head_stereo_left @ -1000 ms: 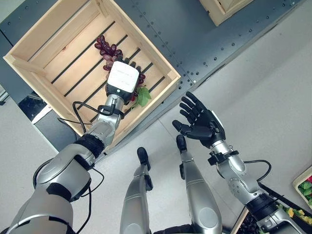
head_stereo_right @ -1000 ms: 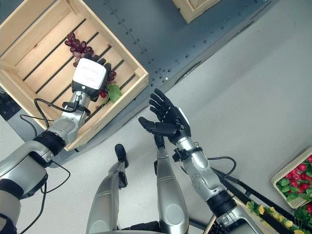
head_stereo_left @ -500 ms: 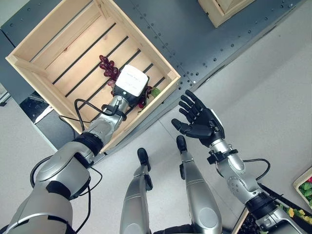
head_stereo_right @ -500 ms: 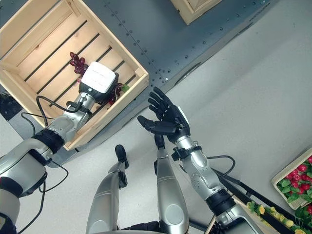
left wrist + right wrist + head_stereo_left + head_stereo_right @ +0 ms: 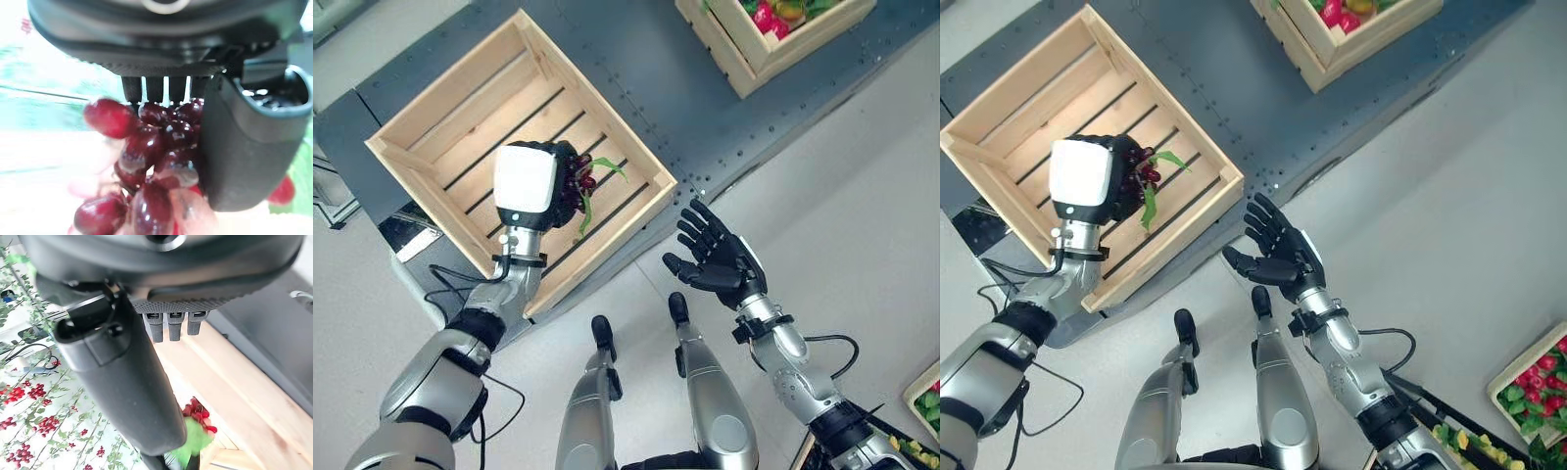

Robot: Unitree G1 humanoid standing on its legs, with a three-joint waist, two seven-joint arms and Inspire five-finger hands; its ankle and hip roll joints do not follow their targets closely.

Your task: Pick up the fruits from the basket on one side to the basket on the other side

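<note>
- Right hand (image 5: 722, 261): fingers spread and straight, palm turned up, holding nothing. It waits over bare floor, just off the near corner of the wooden crate (image 5: 411, 116). Likely posed as a receiver, ready to take a hand-over.
- Left hand (image 5: 530, 188): clenched around a bunch of dark red grapes (image 5: 146, 161). The left wrist view shows the fruit pressed between thumb and fingers, several berries bulging past the grip.
- A green leaf (image 5: 584, 206) trails below the fist, hanging free. That suggests the bunch is clear of the crate floor, carried rather than resting.
- The bunch sits over the slatted crate, sticking out to the right of the fist; grip looks secure enough to travel.
- Beyond both hands, across the dark platform (image 5: 636, 69): a second crate (image 5: 744, 59) holding mixed fruit, well apart.
</note>
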